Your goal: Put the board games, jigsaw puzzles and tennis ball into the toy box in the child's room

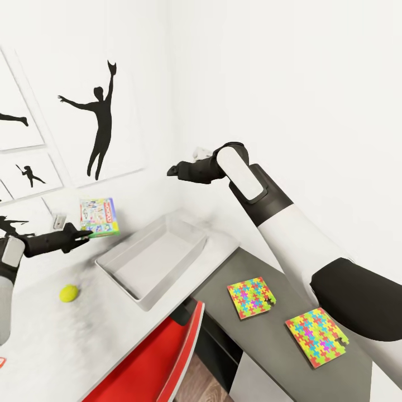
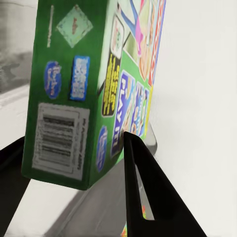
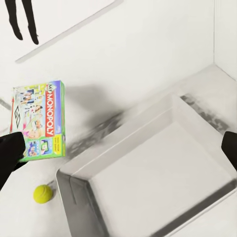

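Fingers of my left gripper [image 1: 84, 234] pinch the white-and-green board game [image 1: 99, 216] by its edge, lifting it off the table [image 1: 50, 335] beside the toy box [image 1: 152, 261]. My right gripper [image 1: 174, 170] hangs above the box, spread wide, holding nothing. The tennis ball [image 1: 68, 292] sits on the table near the box; two puzzles [image 1: 251, 297] lie on the dark cabinet [image 1: 268, 346] (lower, to the right).

head high; wrists close, sharing toy box [image 3: 148, 163]
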Robot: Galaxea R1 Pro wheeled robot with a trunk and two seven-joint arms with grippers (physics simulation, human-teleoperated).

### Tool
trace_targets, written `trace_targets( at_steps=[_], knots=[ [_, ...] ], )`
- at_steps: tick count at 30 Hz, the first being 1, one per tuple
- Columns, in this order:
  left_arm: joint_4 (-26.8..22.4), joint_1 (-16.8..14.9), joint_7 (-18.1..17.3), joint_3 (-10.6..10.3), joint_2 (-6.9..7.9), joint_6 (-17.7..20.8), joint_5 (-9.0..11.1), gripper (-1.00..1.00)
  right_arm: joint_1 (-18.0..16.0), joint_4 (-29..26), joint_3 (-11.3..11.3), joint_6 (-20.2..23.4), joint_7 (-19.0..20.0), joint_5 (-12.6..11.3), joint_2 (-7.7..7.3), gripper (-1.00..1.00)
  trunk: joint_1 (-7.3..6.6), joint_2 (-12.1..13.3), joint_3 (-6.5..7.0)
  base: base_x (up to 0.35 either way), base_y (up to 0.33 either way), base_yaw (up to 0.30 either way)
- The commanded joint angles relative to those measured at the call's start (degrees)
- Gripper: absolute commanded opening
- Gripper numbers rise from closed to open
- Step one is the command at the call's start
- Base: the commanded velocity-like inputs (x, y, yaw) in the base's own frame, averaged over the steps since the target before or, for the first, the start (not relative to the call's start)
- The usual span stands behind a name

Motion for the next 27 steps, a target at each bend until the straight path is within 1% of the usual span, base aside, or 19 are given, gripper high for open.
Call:
trace_targets(
  at_steps=[1,3,6,11,15,17,18,20,23,24,27],
  knots=[
    [0.63,-0.1,-0.12,0.33,-0.16,0.26,-0.09,-1.0,-0.08,-0.03,0.07,0.03,-0.6,-0.56,0.0,1.0,0.04,-0.13,-0.13,0.0,0.0,0.0],
    [1.3,-0.11,0.94,0.33,-0.38,0.19,-0.07,-1.0,-0.08,-0.03,0.08,0.02,-0.6,-0.56,0.0,1.0,0.04,-0.13,-0.13,0.0,0.0,0.0],
    [1.66,-0.16,3.8,0.46,-1.59,0.13,0.14,-1.0,-0.07,-0.03,0.07,-0.03,-0.55,-0.61,0.0,1.0,0.04,-0.13,-0.13,0.0,0.0,0.0],
    [1.74,-0.18,5.51,0.44,-2.87,0.11,0.24,-1.0,-0.08,-0.03,0.09,-0.04,-0.6,-0.64,0.0,1.0,0.04,-0.13,-0.13,0.0,0.0,0.0],
    [1.76,-0.18,6.11,0.43,-4.44,0.11,-0.01,-1.0,-0.08,-0.03,0.13,-0.05,-0.61,-0.68,0.0,1.0,0.04,-0.13,-0.13,0.0,0.0,0.0],
    [1.76,-0.23,7.13,0.41,-5.44,0.11,-0.1,-1.0,-0.08,-0.03,0.14,-0.05,-0.6,-0.69,0.0,1.0,0.04,-0.13,-0.13,0.0,0.0,0.0],
    [1.76,-0.24,7.5,0.4,-5.65,0.11,-0.1,-1.0,-0.08,-0.03,0.14,-0.05,-0.61,-0.7,0.0,1.0,0.04,-0.13,-0.13,0.0,0.0,0.0],
    [1.76,-0.3,8.8,0.41,-6.29,0.11,0.04,-1.0,-0.08,-0.03,0.14,-0.05,-0.62,-0.7,0.0,1.0,0.04,-0.13,-0.13,0.0,0.0,0.0],
    [1.76,-0.46,11.53,0.38,-7.96,0.11,0.21,-1.0,-0.08,-0.04,0.14,-0.05,-0.58,-0.71,0.0,1.0,0.04,-0.13,-0.13,0.0,0.0,0.0],
    [1.76,-0.47,11.88,0.37,-8.25,0.11,0.23,-1.0,-0.08,-0.04,0.14,-0.05,-0.57,-0.71,0.0,1.0,0.04,-0.13,-0.13,0.0,0.0,0.0],
    [1.76,-0.52,13.3,0.34,-9.78,0.11,0.26,-1.0,-0.08,-0.09,0.18,-0.11,-0.55,-0.71,0.0,1.0,0.04,-0.13,-0.13,0.0,0.0,0.0]
  ],
)
